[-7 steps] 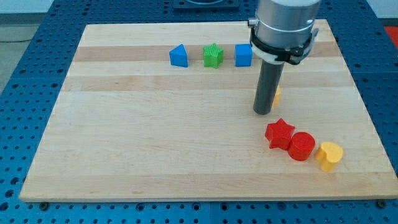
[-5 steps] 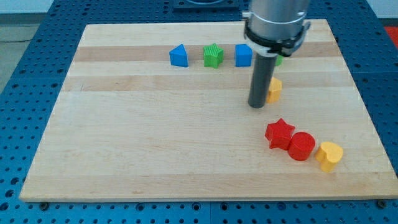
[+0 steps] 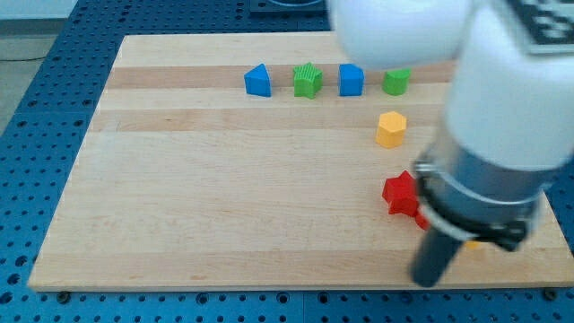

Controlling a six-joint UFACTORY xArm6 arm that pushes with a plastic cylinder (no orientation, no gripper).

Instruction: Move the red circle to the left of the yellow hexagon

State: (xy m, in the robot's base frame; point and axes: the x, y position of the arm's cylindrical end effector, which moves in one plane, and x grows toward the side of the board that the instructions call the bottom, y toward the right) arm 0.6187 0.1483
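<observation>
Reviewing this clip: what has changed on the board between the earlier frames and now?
My tip swung from beside the yellow hexagon down to the view's bottom right, near the board's front edge. The arm now hides the red circle and the other yellow block and partly covers the red star. The hexagon, now uncovered, and the top row of blue and green blocks have not moved.

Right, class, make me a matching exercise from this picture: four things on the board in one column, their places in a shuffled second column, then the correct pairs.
Things
1. yellow hexagon
2. red star
3. my tip
4. blue cube

Places
A. in the top row, between two green blocks
B. near the view's bottom edge, below the red star
C. alone, just below the top row's right end
D. partly behind the arm, below the yellow hexagon

Pairs: 1-C, 2-D, 3-B, 4-A
</observation>
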